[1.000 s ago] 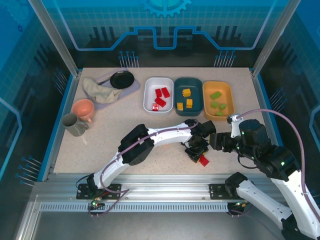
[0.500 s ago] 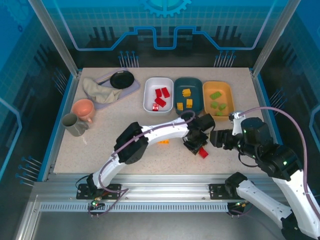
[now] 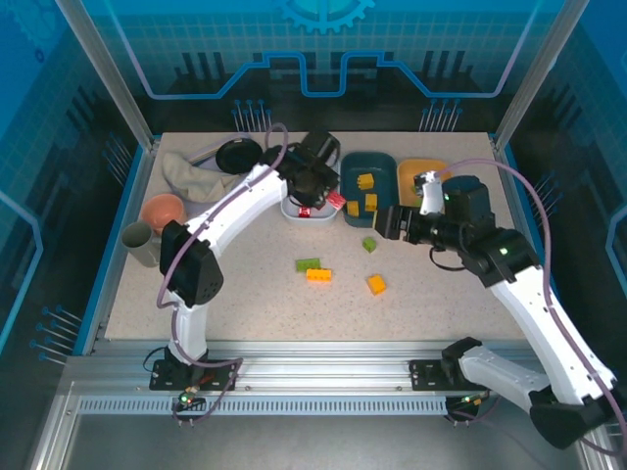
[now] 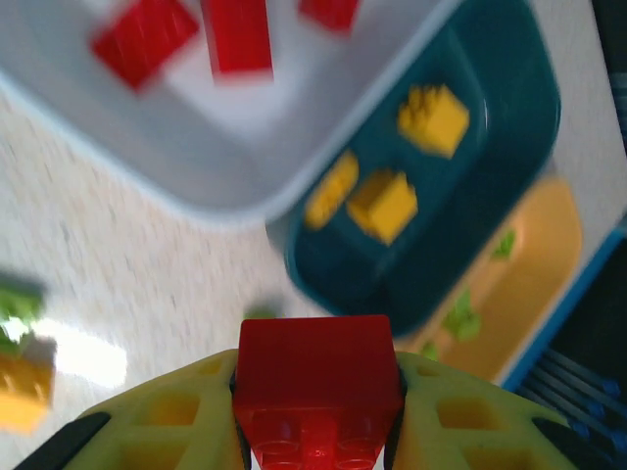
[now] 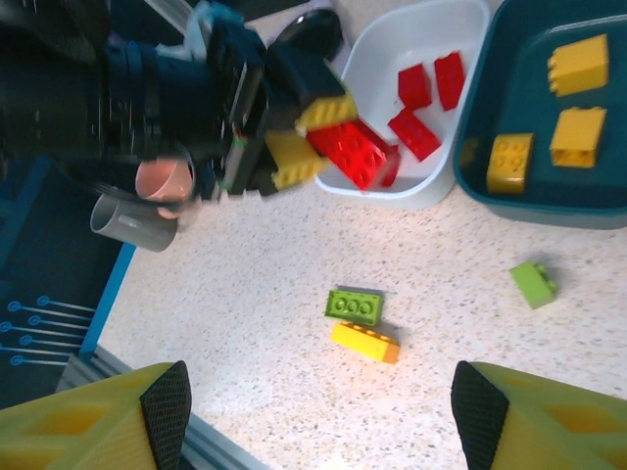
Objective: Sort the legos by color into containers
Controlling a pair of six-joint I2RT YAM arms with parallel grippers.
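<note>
Speckled table (image 3: 245, 304): white tray (image 3: 291, 211), teal tray (image 3: 382, 160), orange tray (image 3: 412, 171) rear; four loose legos (image 3: 318, 275) centre; pink bowl (image 3: 162, 211), grey mug (image 3: 137, 244) left.

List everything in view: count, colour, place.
White tray: 1, far middle; 4 red bricks inside.
Dark teal tray: 1, beside it; 3 yellow bricks inside.
Orange tray: 1, far right; green bricks, at least 3.
Loose bricks: 2 green, 2 yellow-orange, on the table.
Bowl: 1, pink, left.
Mug: 1, grey, beside bowl.
Cloth: 1, beige, far left.
Dish: 1, black, by cloth.
Left gripper: shut on 1 red brick, by white tray.
Right gripper: open, over table.
</note>
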